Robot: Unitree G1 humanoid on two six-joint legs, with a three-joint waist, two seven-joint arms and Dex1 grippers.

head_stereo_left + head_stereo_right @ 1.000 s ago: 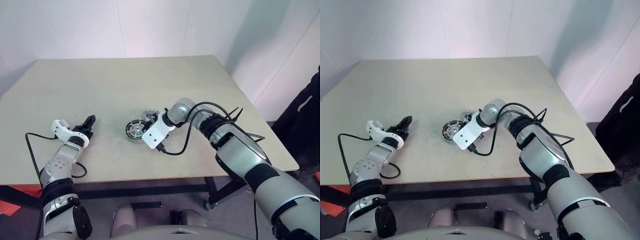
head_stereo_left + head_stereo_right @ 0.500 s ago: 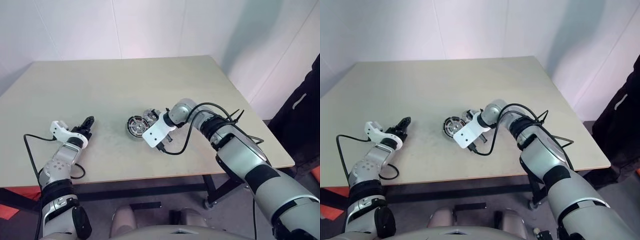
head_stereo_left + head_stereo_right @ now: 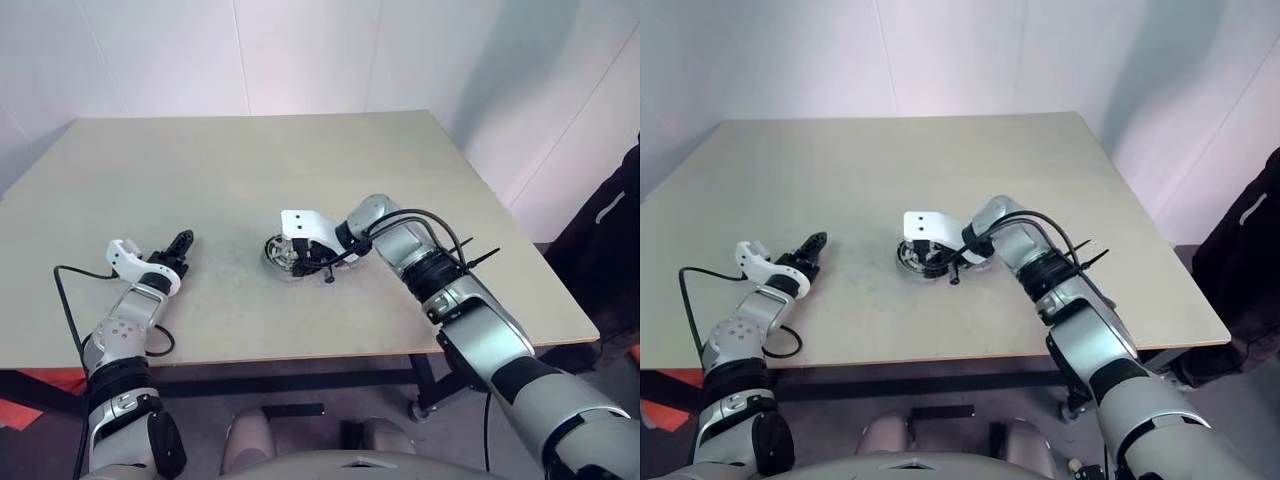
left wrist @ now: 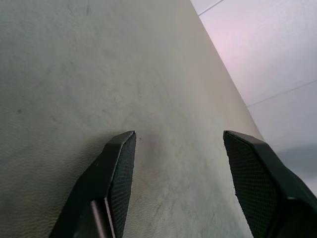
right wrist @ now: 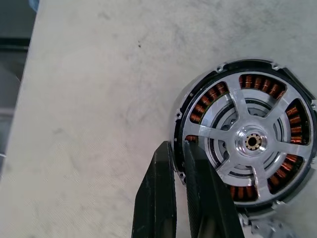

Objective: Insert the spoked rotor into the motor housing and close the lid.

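Spoked rotor and motor housing, right wrist view: the silver spokes and hub sit inside the dark ring, copper coils showing between the spokes, so the rotor appears already seated. The right gripper has its two black fingers nearly closed, most likely with something thin between them, their tips at the housing's rim. A grasp seems likelier than a pressing or nudging contact, though actual touch cannot be confirmed.

Left wrist view: the left gripper has its fingers released and wide apart over bare tabletop, holding nothing.

Head views: the assembly lies near the tabletop's middle, under the right gripper, whose white wrist mount angles down over it. The left gripper rests low, well apart from the motor, evidently parked while the right arm works. The lid cannot be picked out with confidence; closing it is judged the remaining step.
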